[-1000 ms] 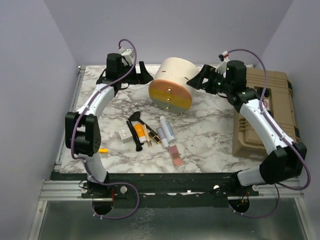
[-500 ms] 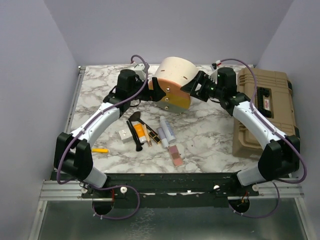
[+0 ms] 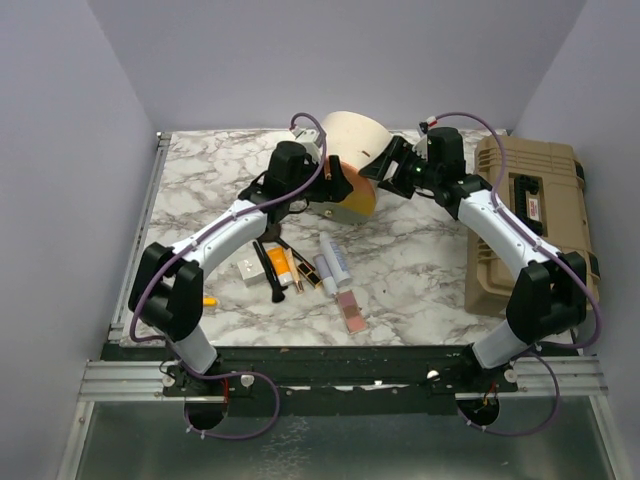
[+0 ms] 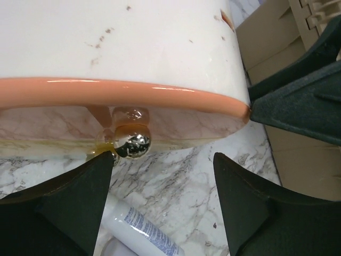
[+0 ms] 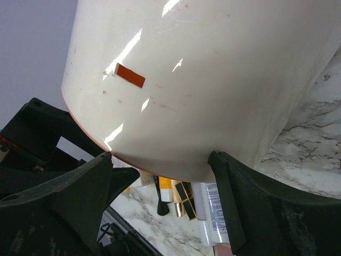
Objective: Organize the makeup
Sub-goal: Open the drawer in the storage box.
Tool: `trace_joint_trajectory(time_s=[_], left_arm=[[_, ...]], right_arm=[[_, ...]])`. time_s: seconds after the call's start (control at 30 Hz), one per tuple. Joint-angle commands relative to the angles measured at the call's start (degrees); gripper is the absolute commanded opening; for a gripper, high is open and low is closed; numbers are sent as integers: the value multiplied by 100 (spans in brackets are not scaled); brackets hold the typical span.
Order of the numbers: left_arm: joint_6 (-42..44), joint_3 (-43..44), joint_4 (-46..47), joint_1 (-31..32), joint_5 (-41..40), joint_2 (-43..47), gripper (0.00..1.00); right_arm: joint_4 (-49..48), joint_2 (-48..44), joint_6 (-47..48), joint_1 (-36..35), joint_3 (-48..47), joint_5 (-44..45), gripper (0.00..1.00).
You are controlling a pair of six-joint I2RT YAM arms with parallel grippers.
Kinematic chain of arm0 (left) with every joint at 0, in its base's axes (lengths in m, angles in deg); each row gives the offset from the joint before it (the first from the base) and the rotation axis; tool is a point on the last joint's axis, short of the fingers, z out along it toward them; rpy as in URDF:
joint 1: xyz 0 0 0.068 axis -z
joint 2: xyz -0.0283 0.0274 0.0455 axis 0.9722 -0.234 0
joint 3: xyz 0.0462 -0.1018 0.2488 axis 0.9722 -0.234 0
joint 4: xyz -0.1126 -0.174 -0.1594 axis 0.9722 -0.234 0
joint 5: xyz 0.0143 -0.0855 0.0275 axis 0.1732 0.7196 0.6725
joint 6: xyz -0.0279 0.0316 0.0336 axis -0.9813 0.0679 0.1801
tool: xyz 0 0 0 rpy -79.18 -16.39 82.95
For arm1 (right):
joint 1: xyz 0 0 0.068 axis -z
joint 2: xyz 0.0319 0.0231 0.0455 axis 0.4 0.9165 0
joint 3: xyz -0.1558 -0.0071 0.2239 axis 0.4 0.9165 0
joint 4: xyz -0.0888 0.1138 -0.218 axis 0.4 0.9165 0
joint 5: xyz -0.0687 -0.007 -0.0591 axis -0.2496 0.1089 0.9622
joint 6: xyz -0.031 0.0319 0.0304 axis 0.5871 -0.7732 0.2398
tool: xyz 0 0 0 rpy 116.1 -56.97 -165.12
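Left gripper (image 4: 162,157), jaws spread and grasping nothing, has swung in from close by on the left to the cream cylindrical case's (image 3: 352,135) orange face, just by its metal knob (image 4: 133,145). Right gripper (image 5: 160,157), likewise spread and empty, has pressed closer along the case's curved wall.

Makeup (image 3: 300,265) lies untouched mid-table toward the near edge: white tube (image 3: 336,258), orange tube (image 3: 279,264), square compact (image 3: 246,270), pink palette (image 3: 350,312).

Judgement: the case gets handled first and sorting has not begun.

Room: open marble at the left edge; the tan toolbox (image 3: 525,230) fills the right edge; both grippers crowd the case.
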Motion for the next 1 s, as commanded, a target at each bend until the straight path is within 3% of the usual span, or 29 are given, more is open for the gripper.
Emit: trace_joint_trajectory(time_s=[0.0,0.1,0.33,0.77,0.97], left_arm=[[-19,236,116,12,-640,-59,77],[164,413,110,10,-792,-84,76],[-107,823,72,-13,-367,-504,48],[3,698,-58,-13,-502,-539,28],[-146,674,-52,-74,-260,-506,6]], right_arm=[[-8,8,26,-31,-69,89,82],[105,-21,165,-34,-100,92,83],[119,-137,130,-35,70,203,83],[210,-123,128,-33,87,333,82],[225,-212,-61,-35,151,223,83]])
